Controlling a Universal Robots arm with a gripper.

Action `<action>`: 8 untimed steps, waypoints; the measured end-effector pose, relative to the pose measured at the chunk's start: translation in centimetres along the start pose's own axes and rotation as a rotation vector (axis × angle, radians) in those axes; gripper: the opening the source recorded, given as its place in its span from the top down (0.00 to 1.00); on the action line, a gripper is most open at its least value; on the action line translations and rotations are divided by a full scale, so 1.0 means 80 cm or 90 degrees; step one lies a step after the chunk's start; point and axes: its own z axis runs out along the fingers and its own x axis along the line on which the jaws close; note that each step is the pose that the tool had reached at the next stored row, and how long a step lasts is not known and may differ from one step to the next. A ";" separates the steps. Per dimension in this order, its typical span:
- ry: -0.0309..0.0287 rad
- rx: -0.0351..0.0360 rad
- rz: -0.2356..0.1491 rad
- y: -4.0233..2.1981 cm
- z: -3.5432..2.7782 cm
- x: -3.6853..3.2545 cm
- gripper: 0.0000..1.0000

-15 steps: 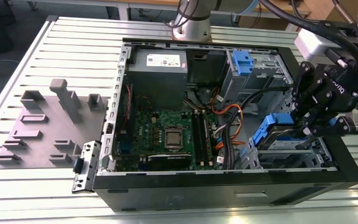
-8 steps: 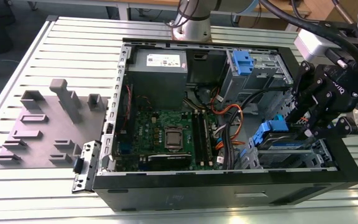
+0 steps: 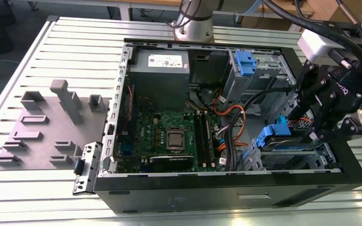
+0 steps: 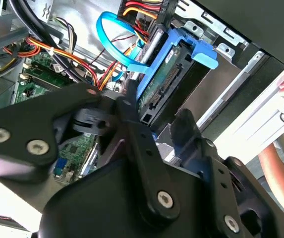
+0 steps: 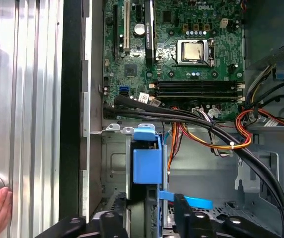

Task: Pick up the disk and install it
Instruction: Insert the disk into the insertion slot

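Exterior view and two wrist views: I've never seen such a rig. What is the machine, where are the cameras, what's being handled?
One robot arm with a gripper works over an open computer case on a slatted metal table. The exterior view looks on from off the arm. Both wrist views ride on the arm and look into the case. The gripper is at the drive bay, right at the disk, which has blue rails and stands up in the bay. Whether it grips the disk I cannot tell. A grey fixture plate lies beside the case.
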 end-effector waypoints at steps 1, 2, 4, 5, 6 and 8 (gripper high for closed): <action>0.0000 0.0000 0.000 0.0000 0.0000 0.0000 0.51; 0.0000 0.0000 0.000 0.0000 0.0000 0.0000 0.45; -0.0064 -0.0001 0.000 0.0000 -0.0001 0.0000 0.45; -0.0124 -0.0001 -0.001 0.0001 -0.0001 0.0000 0.45; -0.0134 -0.0002 -0.001 0.0001 0.0000 -0.0001 0.45; -0.0134 -0.0002 -0.001 0.0001 -0.0007 0.0001 0.45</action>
